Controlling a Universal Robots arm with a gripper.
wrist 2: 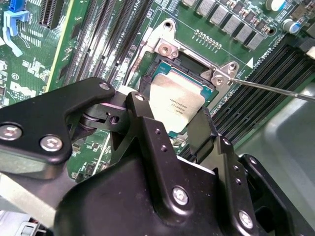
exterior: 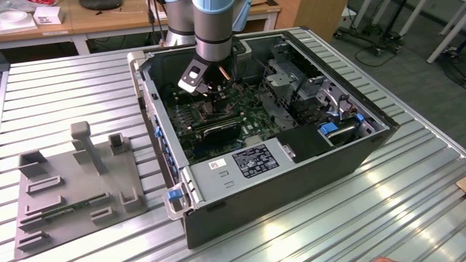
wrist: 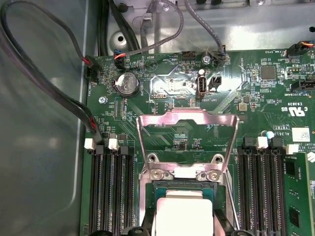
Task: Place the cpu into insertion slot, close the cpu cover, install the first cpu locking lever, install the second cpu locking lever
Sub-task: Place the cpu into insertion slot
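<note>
Down inside the open black computer case (exterior: 306,180), the arm's black two-fingered gripper (wrist 2: 170,112) is clenched on the small flat silvery-beige square cpu (wrist 2: 174,98), holding it right at the square metal-rimmed insertion slot (wrist 2: 192,66) in the green motherboard (wrist: 275,98); the thin silvery frame-shaped cpu cover (wrist: 187,118) is flipped open beside it

Small illegible print on cpu (wrist 2: 174,101)
</note>
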